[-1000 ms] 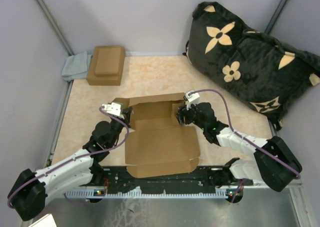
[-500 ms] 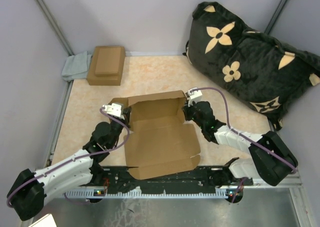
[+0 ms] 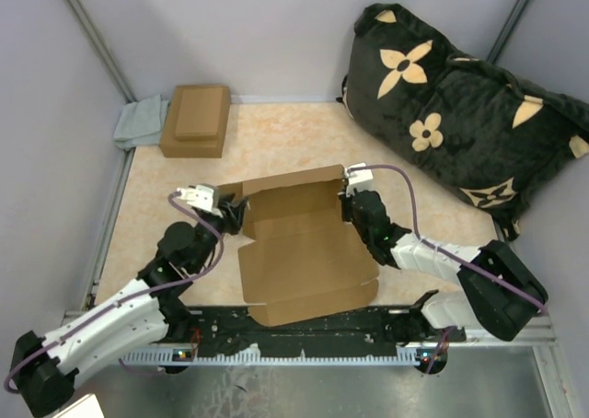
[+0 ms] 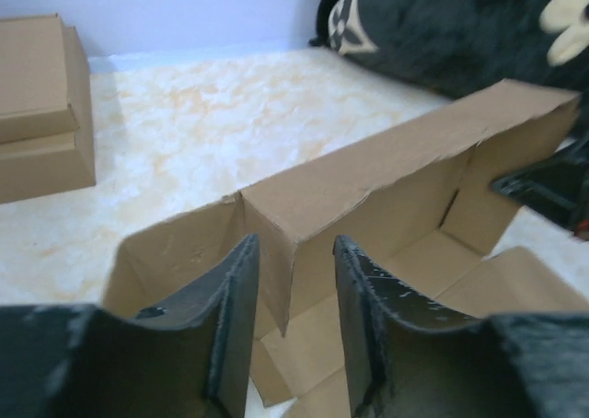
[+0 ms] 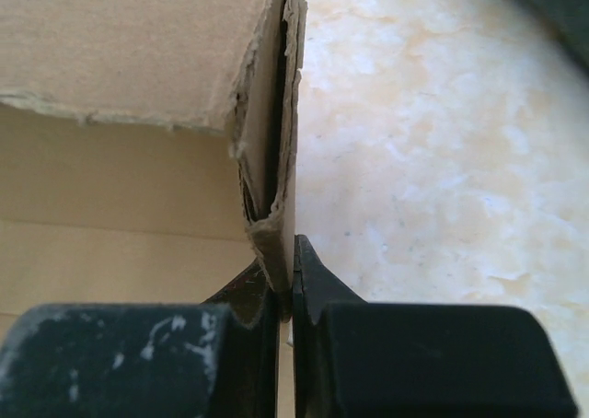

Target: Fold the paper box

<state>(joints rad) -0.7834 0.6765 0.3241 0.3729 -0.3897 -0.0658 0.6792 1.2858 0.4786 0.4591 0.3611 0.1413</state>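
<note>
While the right fingers (image 5: 317, 294) are clamped shut on the doubled edge of a side wall of the plain brown corrugated cardboard paper box (image 3: 299, 252), the left fingers (image 4: 235, 317) stand parted. They straddle the box's upright rear-left corner and do not visibly press on it.

The box sits on the marbled beige tabletop (image 3: 276, 142), between the two pairs of fingers. Its rear wall stands upright and runs from the gap of the left fingers across to the right fingers. Its broad front panel lies flat on the near side of both. Just outside the left fingers a short flap leans away from the corner.

The step in hand looks like setting up and locking the side walls. To do it well:

- The right fingers should hold their pinch low and square, so the doubled layers in front of them do not spring apart.
- The left fingers should close only once the corner crease sits centred between them, then turn the loose flap inward along its score line and not across the fluting.
- Both sides should move gently together. A pull from one side alone would likely drag the light box across the tabletop or tip the rear wall.

Well beyond the left fingers sit a stacked pair of smaller brown cardboard boxes (image 3: 195, 119). A black cushion with tan flowers (image 3: 460, 105) lies beyond the right fingers. Both are apart from the work.
</note>
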